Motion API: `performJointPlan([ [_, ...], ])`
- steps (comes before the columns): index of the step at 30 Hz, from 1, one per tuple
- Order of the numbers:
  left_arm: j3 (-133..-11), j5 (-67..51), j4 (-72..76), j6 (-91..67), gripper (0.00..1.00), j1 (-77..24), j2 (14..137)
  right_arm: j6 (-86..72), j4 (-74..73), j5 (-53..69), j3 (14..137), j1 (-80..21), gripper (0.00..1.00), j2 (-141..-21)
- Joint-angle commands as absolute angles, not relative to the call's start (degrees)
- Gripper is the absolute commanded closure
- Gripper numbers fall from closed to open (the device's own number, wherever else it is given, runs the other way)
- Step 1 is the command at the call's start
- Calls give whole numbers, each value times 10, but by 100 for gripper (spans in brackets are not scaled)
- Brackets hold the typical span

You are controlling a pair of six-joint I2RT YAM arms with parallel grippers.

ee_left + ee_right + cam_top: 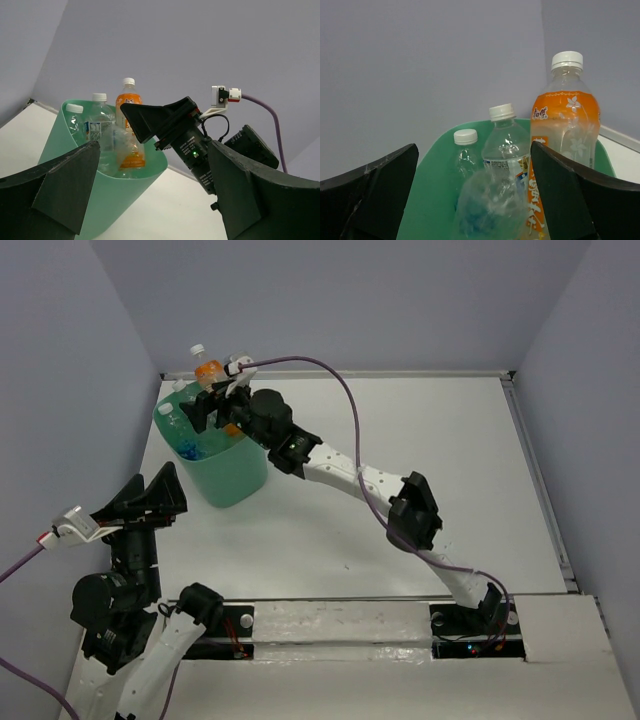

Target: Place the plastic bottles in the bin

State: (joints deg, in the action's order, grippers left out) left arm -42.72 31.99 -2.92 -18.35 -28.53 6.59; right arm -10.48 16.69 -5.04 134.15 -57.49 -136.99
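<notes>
Mint-green bin [238,480] stands at the far left of the table [430,460], against the wall. The plastic bottles [506,142] are inside it, an orange bottle [565,125] with a white cap the tallest and clear ones beside it. The right gripper [212,405] hangs over the bin's rim with its fingers spread wide, gripping nothing. The left gripper [155,485] hovers just beside the bin, also spread and empty.

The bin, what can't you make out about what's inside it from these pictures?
Top external: the right gripper hangs over the bin, covering some bottles; their count is unclear.
Left wrist: the bin's near wall hides the bottles' bases.
Right wrist: a crumpled clear bottle is cut off by the bottom edge; label print on the orange bottle is unreadable.
Bin floor: unseen everywhere.
</notes>
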Motion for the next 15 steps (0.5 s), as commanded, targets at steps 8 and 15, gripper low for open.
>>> performJointPlan([
  [8,-423,342,-11,-175,1,-280,77,-131,169,-45,1331,-584,0,-1311],
  [15,-419,338,-8,-173,1,-281,80,-125,242,-64,1097,-584,0,-1123],
])
